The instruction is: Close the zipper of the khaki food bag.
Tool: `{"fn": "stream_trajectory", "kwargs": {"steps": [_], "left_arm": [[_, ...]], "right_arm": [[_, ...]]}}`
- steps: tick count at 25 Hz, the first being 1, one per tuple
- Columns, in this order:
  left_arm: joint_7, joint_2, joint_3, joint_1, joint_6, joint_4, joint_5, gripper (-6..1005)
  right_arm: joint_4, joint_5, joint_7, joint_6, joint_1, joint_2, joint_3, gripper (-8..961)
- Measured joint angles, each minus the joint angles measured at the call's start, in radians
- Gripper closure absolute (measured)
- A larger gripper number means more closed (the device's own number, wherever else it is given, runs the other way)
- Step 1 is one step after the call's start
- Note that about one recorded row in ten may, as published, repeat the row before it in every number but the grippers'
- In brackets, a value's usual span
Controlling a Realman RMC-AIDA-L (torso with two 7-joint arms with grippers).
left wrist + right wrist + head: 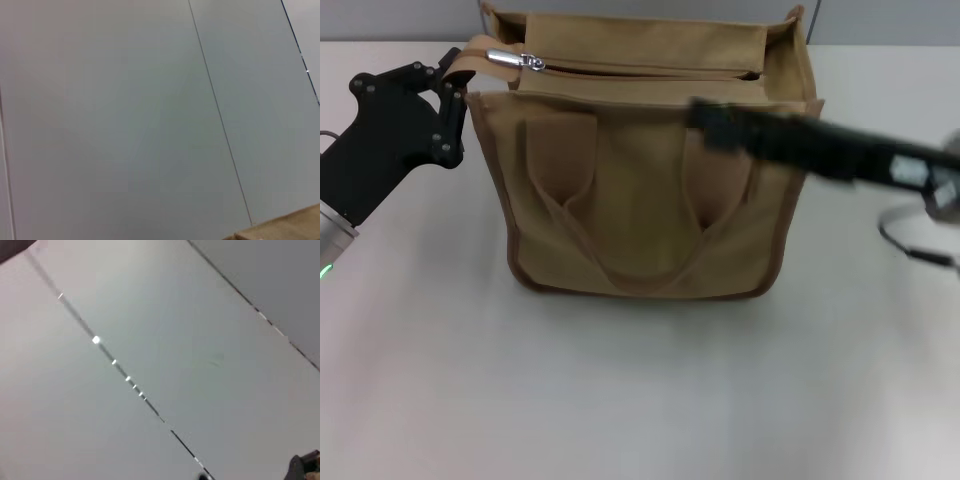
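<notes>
The khaki food bag (650,170) stands mid-table toward the far edge, its zipper (620,68) seemingly shut; the left pincer (458,80) pinches the tab end, the right pincer's (705,118) state I cannot tell; next, the right pincer reaches for the zipper pull

We see a flat pale grey wall panel (110,115) filling nearly the whole view | a thin dark seam line (220,115) runs slantwise across it | a second dark line (300,50) crosses one corner | a tan canvas bag edge (285,227) shows in another corner.
</notes>
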Motion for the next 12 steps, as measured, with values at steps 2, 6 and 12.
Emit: {"fn": "stream_trajectory", "kwargs": {"steps": [2,6,12], "left_arm": [[0.005,-0.001,0.0,-0.002,0.003,-0.002,0.0,979],[0.006,-0.001,0.0,-0.004,0.013,-0.008,-0.001,978],[0.007,-0.001,-0.001,-0.003,0.036,-0.009,-0.001,975]], "right_arm": [[0.001,0.006,0.129,0.053,0.044,0.0,-0.004,144],[0.005,0.003,0.284,0.173,0.118,0.0,-0.015,143],[0.02,0.003,0.349,0.262,0.191,0.002,-0.046,143]]}}
